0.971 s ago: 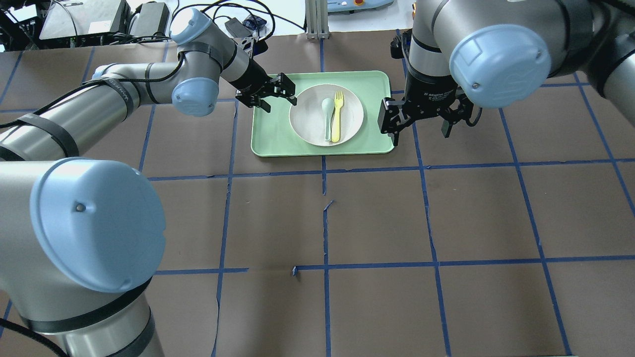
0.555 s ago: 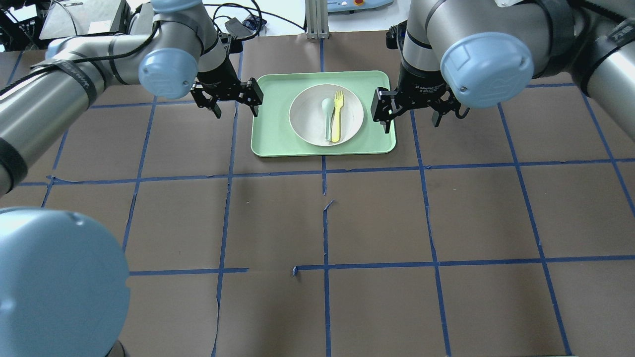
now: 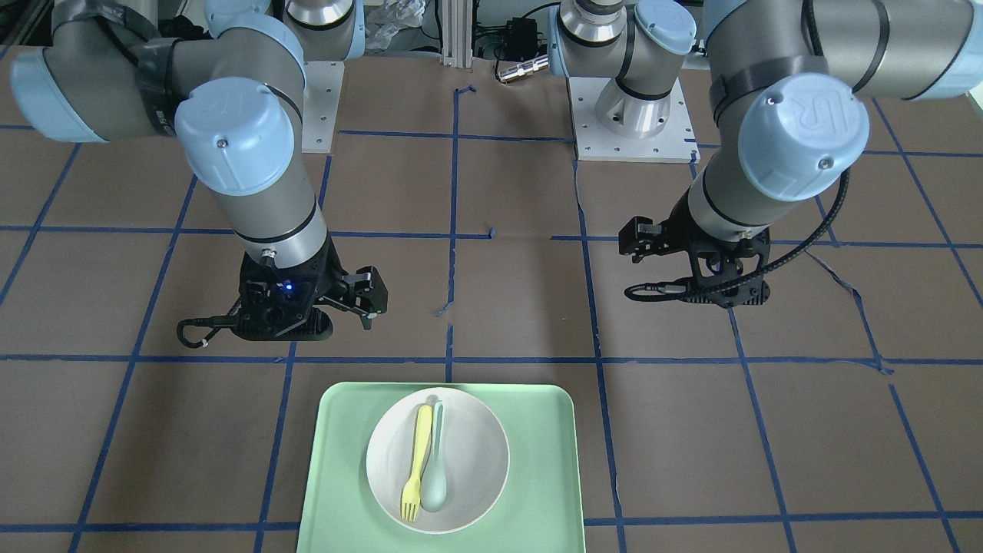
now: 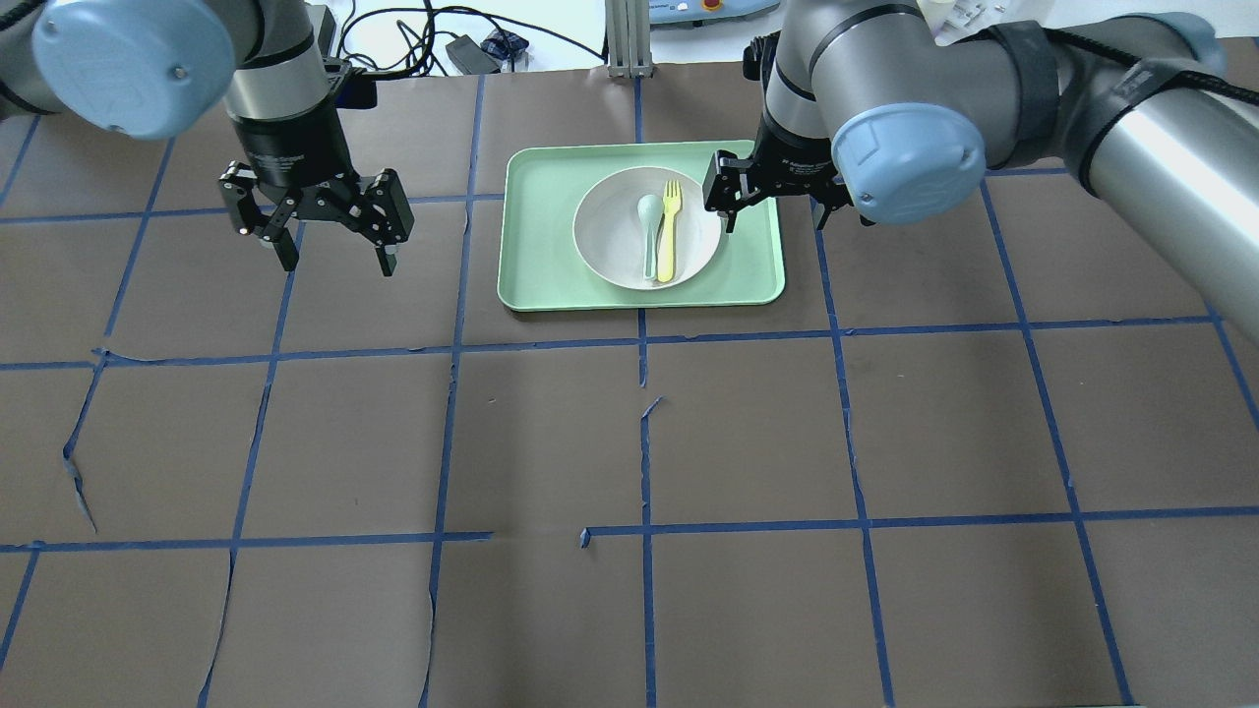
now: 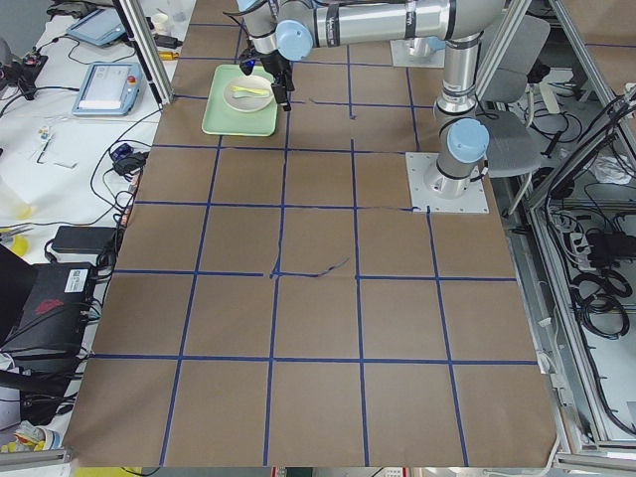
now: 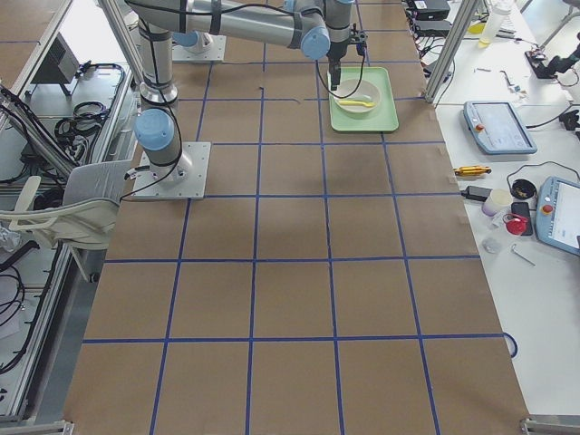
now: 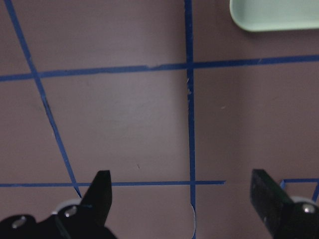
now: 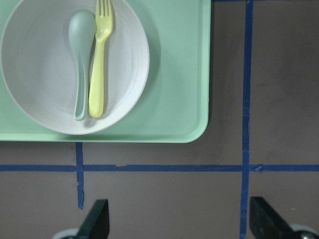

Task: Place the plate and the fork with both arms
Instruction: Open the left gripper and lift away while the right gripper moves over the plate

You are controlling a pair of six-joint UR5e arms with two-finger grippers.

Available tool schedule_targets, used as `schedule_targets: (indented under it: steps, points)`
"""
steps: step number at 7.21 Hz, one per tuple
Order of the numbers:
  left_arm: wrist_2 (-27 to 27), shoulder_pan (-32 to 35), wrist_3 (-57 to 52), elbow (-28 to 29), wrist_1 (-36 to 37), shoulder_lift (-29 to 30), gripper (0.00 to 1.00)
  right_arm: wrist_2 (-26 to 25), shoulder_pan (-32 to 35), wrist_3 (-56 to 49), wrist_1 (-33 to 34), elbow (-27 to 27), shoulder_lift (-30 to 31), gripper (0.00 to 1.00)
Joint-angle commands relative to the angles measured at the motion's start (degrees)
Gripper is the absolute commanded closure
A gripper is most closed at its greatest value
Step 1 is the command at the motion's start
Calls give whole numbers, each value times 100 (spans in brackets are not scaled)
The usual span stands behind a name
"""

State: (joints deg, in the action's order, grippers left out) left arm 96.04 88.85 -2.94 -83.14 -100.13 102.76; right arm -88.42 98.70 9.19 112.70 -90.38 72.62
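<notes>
The off-white plate [image 4: 610, 251] sits on the mint-green tray [image 4: 541, 246] at the table's far middle. The pale-yellow fork [image 4: 670, 236] lies in the plate beside a grey-green spoon [image 4: 649, 231]. In the right wrist view the plate [image 8: 45, 94] and fork [image 8: 99, 59] lie ahead of the fingers. My right gripper [image 4: 775, 218] is open and empty above the tray's right edge; it also shows in its own view [image 8: 180, 221]. My left gripper [image 4: 337, 258] is open and empty over bare table left of the tray; its own view [image 7: 183, 199] shows only a tray corner [image 7: 274, 15].
Brown paper with a blue tape grid [image 4: 644, 433] covers the table. The tray [image 3: 338, 476] lies near the operators' edge in the front view. Cables and electronics [image 4: 472, 49] lie beyond the far edge. Both arm bases [image 3: 630, 115] stand at the robot's side.
My left arm has swung left, away from the tray to bare table. My right gripper has moved left, from beside the tray to over its right edge. Both stay open.
</notes>
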Motion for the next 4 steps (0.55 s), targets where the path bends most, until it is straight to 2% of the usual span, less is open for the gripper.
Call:
schedule_targets:
  steps: [1, 2, 3, 4]
  points:
    - [55, -191, -180, -402, 27, -169, 0, -9, 192, 589, 1038, 29, -631, 19]
    - [55, -227, -180, -701, 438, -212, 0, -78, 324, 766, 1148, 343, -983, 19]
    - [55, -228, -180, -948, 729, -265, 0, -96, 430, 1108, 1114, 850, -1447, 24]
    - [55, -219, -172, -1089, 871, -300, 0, -166, 483, 1163, 1079, 1082, -1643, 33]
